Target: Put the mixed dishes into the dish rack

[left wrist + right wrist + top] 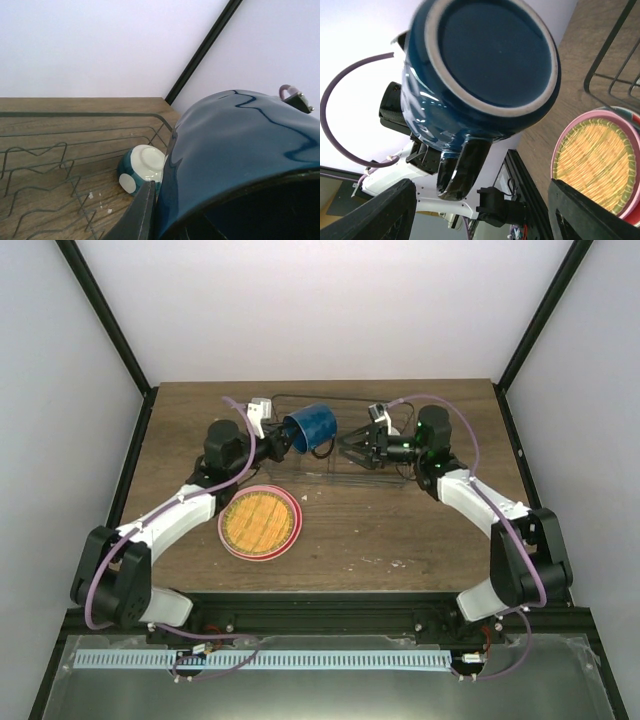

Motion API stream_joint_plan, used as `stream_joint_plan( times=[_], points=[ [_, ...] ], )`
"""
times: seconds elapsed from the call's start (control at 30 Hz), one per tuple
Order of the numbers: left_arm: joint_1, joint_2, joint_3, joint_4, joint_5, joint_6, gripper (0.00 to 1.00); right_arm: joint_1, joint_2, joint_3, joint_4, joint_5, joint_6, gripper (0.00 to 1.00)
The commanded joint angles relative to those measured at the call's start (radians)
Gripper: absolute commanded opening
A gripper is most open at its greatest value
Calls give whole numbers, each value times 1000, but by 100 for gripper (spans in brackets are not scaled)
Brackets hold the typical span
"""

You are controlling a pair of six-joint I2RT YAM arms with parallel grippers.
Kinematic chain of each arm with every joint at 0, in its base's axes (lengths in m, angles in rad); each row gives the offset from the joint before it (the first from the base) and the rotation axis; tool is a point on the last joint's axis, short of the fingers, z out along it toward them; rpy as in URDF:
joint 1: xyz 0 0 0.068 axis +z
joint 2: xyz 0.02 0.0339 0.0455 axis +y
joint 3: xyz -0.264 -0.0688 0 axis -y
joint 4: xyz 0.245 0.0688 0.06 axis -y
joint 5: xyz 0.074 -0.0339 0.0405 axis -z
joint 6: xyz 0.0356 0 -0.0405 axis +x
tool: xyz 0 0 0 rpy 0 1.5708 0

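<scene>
My left gripper (287, 435) is shut on the rim of the dark blue mug (311, 426) and holds it tilted above the left end of the dark wire dish rack (345, 478). In the left wrist view the mug (240, 150) fills the right side, with one finger (140, 215) against its wall. The cream and teal bowl (142, 167) lies on its side inside the rack (50, 150). My right gripper (352, 451) is open, just right of the mug, facing its base (490, 55) and handle (462, 165). The orange woven plate (261, 519) lies on the pink plate (228, 536) in front of the rack.
The plates also show in the right wrist view (595, 165), beside a corner of the rack wire (615, 65). White walls and black frame posts (110, 325) enclose the wooden table (400, 530).
</scene>
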Motion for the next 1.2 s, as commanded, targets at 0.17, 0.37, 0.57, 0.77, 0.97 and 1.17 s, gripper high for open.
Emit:
stream_joint_plan(
  times=[0.17,0.37,0.57,0.77,0.97,1.17],
  points=[
    [-9,31,4,173,33,-45,0,54,80,47,182,-17,88,69],
    [-22,57,1,180,42,-39,0,71,108,73,224,-20,110,62],
    [-30,79,-3,186,40,-36,0,74,115,81,236,-27,118,44],
    [-34,90,4,183,46,-36,0,74,112,77,234,-32,107,24],
    [-37,101,8,154,59,-27,0,74,111,88,222,-32,88,5],
    [-36,81,-6,92,38,22,5,73,108,135,116,-5,-1,1]
  ],
)
